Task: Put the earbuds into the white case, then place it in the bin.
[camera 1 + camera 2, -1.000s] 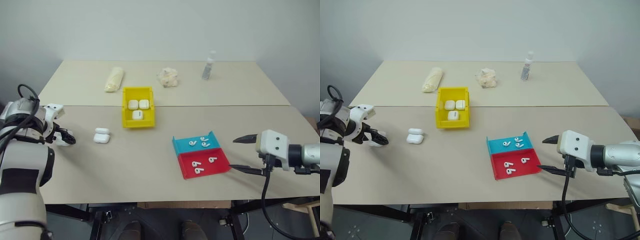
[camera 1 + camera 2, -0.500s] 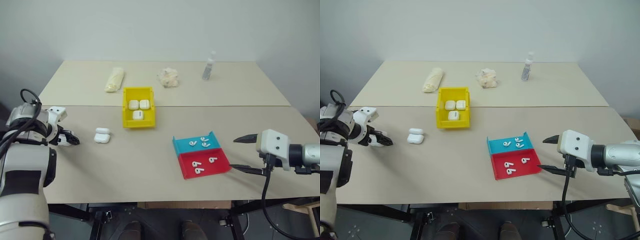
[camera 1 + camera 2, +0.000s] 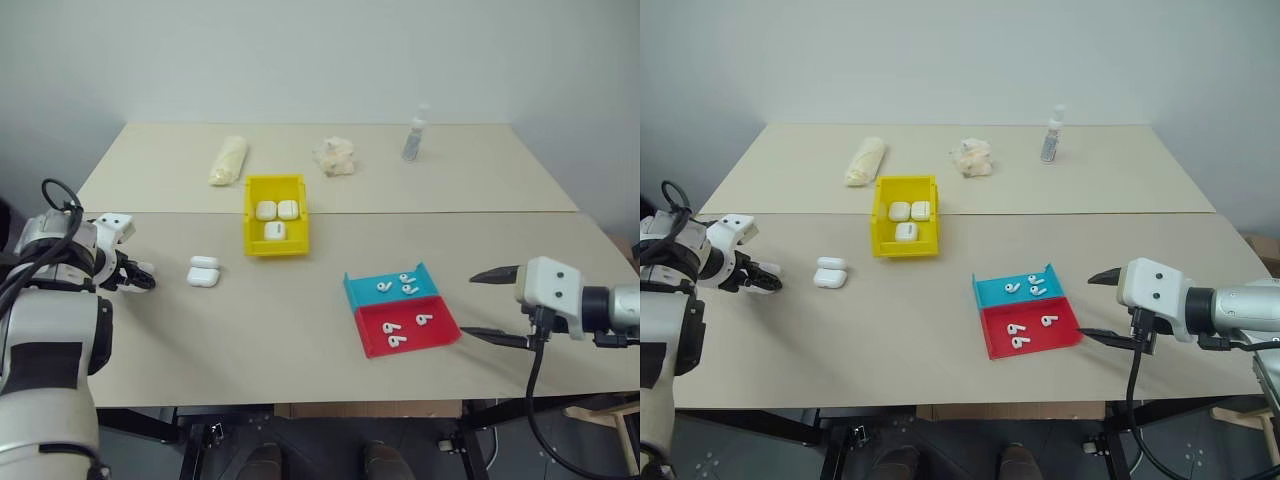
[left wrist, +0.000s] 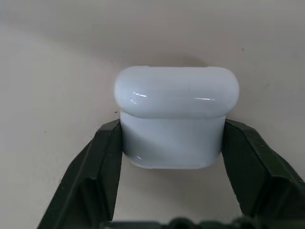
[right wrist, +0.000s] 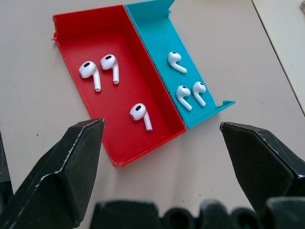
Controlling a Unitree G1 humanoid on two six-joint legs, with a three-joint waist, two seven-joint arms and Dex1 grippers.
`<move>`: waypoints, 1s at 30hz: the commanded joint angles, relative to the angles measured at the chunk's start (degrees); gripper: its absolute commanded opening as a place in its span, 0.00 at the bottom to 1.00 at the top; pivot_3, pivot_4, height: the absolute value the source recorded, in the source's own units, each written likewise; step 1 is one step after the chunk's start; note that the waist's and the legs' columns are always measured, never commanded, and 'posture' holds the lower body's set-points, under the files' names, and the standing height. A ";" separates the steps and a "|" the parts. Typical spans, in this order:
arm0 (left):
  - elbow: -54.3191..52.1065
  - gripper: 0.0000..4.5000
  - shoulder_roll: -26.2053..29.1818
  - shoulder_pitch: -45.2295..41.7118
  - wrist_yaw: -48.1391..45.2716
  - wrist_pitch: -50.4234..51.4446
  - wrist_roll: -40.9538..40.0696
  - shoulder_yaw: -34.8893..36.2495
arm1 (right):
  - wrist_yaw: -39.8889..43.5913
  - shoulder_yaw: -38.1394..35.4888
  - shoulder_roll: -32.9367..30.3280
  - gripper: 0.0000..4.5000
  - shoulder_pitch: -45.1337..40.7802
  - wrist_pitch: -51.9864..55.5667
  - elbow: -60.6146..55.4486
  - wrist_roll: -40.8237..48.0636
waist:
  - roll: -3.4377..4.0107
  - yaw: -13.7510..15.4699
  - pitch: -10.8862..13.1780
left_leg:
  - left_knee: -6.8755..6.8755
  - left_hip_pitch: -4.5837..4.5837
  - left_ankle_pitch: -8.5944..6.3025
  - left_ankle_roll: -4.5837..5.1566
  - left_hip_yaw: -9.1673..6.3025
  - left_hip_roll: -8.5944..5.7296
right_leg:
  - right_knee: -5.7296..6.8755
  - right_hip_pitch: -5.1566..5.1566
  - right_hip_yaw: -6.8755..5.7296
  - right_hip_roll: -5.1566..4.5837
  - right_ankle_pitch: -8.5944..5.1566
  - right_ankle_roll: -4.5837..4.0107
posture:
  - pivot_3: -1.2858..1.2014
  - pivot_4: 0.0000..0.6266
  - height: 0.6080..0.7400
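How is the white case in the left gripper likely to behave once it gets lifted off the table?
The white case has a glossy, rounded shell, so it may slip between the left gripper fingers, which press only its lower sides. It looks rigid, so squeezing should not deform it. Its lid seam sits above the fingers, so the lid could perhaps flip open if bumped.

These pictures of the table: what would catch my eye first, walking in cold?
Probably the bright yellow bin mid-table with three closed white cases inside, and the teal tray and red tray side by side nearer the right gripper, each holding three earbuds. At the left edge, the left gripper pinches a white case.
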 commanded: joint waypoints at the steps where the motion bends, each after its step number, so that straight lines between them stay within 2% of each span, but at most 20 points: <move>1: -0.16 0.62 1.06 0.40 0.62 -1.36 1.82 -0.77 | -0.63 -1.92 -0.40 1.00 -0.07 0.24 -1.36 -0.06 | 0.00 0.02 0.00 | 0.00 0.00 0.00 0.00 0.00 0.00 | 0.00 0.00 0.00 0.00 0.00 0.00 | 0.52 0.24 1.00; 7: -1.93 0.62 3.01 -1.90 -2.51 -4.33 3.60 -2.41 | -0.53 -2.63 -0.87 1.00 -0.50 0.21 -1.42 0.10 | -0.03 -0.09 0.01 | -0.01 -0.05 0.00 0.00 0.01 0.00 | -0.03 -0.04 0.00 0.00 0.00 0.00 | 0.52 0.24 1.00; 11: -7.17 0.62 5.87 -5.40 -4.60 -6.48 3.17 -1.85 | 0.45 -3.96 -2.00 1.00 -0.99 -0.12 -0.95 0.25 | -0.22 -0.03 0.10 | 0.00 -0.20 0.01 -0.01 -0.01 0.01 | -0.04 -0.16 -0.02 0.01 0.00 -0.01 | 0.52 0.24 1.00; 14: -18.37 0.62 7.90 -2.89 -6.41 -8.35 -0.54 1.77 | 1.33 -4.25 -2.87 1.00 -1.78 -0.25 -0.64 0.58 | -0.27 0.07 0.09 | 0.01 -0.22 0.00 -0.01 -0.02 0.00 | -0.09 -0.13 -0.03 -0.02 0.00 0.00 | 0.52 0.24 1.00; 18: -49.49 0.62 9.27 11.40 -13.59 -4.62 -14.48 14.49 | 3.88 -2.32 -4.88 1.00 -4.93 0.88 -0.13 1.75 | -0.23 0.06 0.08 | -0.01 -0.20 0.01 -0.03 -0.08 0.02 | -0.09 -0.13 0.00 -0.07 0.00 0.00 | 0.52 0.24 1.00; 20: -67.55 0.62 6.31 20.67 -12.47 -1.35 -21.56 22.14 | 6.12 0.15 -6.24 1.00 -7.76 1.14 0.30 1.78 | -0.18 -0.02 0.05 | -0.01 -0.16 0.03 -0.06 -0.35 0.08 | -0.09 -0.14 0.10 -0.09 0.01 -0.01 | 0.52 0.24 1.00; 23: -85.13 0.62 -2.00 32.50 -10.39 -7.22 -30.96 30.32 | 9.90 5.46 -8.17 1.00 -13.70 1.80 1.38 0.57 | -0.19 0.05 0.05 | 0.09 -0.18 0.04 -0.08 -0.48 0.10 | -0.04 -0.12 0.07 -0.07 0.02 -0.03 | 0.52 0.24 1.00; 26: -95.47 0.62 -8.21 39.99 -8.32 -9.71 -36.45 30.92 | 15.00 11.61 -8.97 1.00 -20.48 1.46 2.03 -0.80 | -0.18 -0.22 0.05 | 0.10 -0.14 0.02 -0.06 -0.46 0.11 | -0.01 -0.13 0.10 -0.04 0.04 -0.06 | 0.52 0.24 1.00; 30: -100.03 0.62 -15.27 47.33 -6.04 -17.28 -39.15 28.13 | 20.95 20.26 -8.17 1.00 -28.90 2.13 1.85 -4.28 | -0.07 -0.14 -0.02 | 0.08 -0.07 0.01 -0.03 -0.41 0.09 | -0.03 -0.11 0.16 -0.02 0.04 -0.07 | 0.52 0.24 1.00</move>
